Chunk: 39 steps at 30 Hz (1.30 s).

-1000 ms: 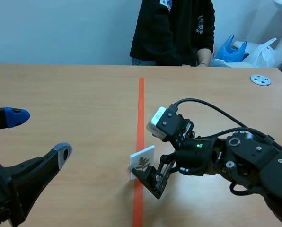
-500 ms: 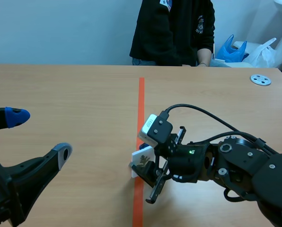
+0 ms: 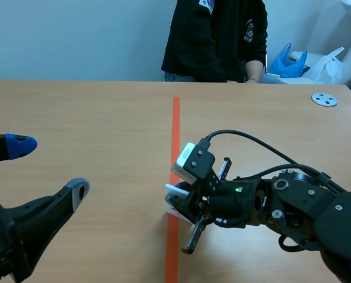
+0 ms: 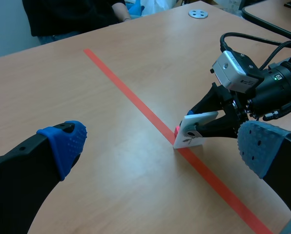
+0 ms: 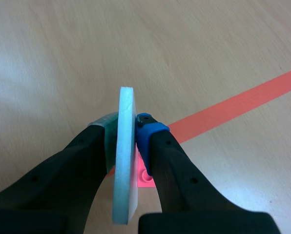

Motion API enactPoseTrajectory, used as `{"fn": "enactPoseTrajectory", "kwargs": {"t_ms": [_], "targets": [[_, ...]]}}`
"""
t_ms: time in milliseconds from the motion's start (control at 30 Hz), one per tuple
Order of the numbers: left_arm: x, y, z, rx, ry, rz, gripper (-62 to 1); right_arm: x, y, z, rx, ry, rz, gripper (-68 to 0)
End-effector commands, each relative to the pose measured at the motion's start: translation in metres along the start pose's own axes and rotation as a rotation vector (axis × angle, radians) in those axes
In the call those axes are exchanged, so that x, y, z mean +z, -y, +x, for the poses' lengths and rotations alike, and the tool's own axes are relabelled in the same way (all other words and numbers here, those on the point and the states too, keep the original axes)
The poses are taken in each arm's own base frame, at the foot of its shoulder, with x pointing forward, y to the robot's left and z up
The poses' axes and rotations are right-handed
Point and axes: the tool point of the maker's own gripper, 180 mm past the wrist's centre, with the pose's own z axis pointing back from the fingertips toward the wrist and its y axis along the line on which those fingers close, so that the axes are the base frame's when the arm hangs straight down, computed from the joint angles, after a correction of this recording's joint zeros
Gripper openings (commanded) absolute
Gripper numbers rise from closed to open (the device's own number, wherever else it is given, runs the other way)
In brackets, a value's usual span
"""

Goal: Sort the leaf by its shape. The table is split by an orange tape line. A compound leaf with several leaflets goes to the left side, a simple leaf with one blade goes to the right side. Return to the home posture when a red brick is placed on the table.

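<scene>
Scene view: right gripper (image 3: 182,201) grips leaf card (image 3: 172,193); person (image 3: 217,41), metal disc (image 3: 324,99) far beyond.

Cannot count leaflets on the leaf print (image 4: 188,140) from the left wrist view: too small. Shows the card (image 5: 125,165) only edge-on in the right wrist view, printed face out of sight. Hides most of the pink base (image 5: 144,171) behind the fingers of the right gripper (image 5: 128,127). Covers much of the card in the scene view too. Cuts off the person (image 3: 215,41) above the shoulders.
</scene>
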Motion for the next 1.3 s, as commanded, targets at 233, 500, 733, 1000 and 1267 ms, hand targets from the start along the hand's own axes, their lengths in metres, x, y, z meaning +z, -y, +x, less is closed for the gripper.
{"fn": "enactPoseTrajectory", "kwargs": {"t_ms": [233, 500, 733, 1000, 1267], "targets": [[-0.002, 0.003, 0.009, 0.005, 0.035, -0.005, 1.4, 0.013, 0.024, 0.014, 0.033, 0.035, -0.048, -65.8], [-0.002, 0.003, 0.009, 0.005, 0.035, -0.005, 1.4, 0.061, 0.074, 0.036, -0.01, 0.089, -0.218, -65.8], [-0.002, 0.003, 0.009, 0.005, 0.035, -0.005, 1.4, 0.127, 0.131, 0.03, -0.164, 0.099, -0.458, -65.8], [-0.002, 0.003, 0.009, 0.005, 0.034, -0.005, 1.4, 0.219, 0.184, 0.009, -0.315, 0.12, -0.735, -65.8], [-0.002, 0.003, 0.009, 0.005, 0.034, -0.005, 1.4, 0.268, 0.216, -0.01, -0.363, 0.143, -0.93, -65.8]]}}
